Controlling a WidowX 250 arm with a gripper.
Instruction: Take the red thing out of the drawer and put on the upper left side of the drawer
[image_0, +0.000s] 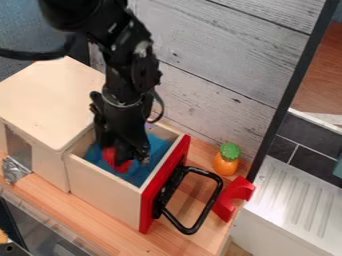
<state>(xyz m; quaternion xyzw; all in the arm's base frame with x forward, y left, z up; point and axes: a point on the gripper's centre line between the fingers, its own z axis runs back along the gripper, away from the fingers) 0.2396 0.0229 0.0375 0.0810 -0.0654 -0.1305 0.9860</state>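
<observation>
My gripper (124, 149) hangs down into the open drawer (107, 194), low over its blue-lined floor (155, 148). Directly under and beside the gripper's lower end is the red thing (121, 167), partly covered by it. Whether the gripper holds the red thing cannot be made out. The drawer has pale wooden walls and a red front with a black handle. To the left is the pale flat top (50, 92) of the drawer's cabinet.
An orange and green pineapple toy (227, 159) and a red arch-shaped block (232, 198) are right of the drawer. The black handle (192, 230) juts out over the wooden counter (120, 240). A grey plank wall (220, 60) rises behind, with a white ridged surface (297, 200) at right.
</observation>
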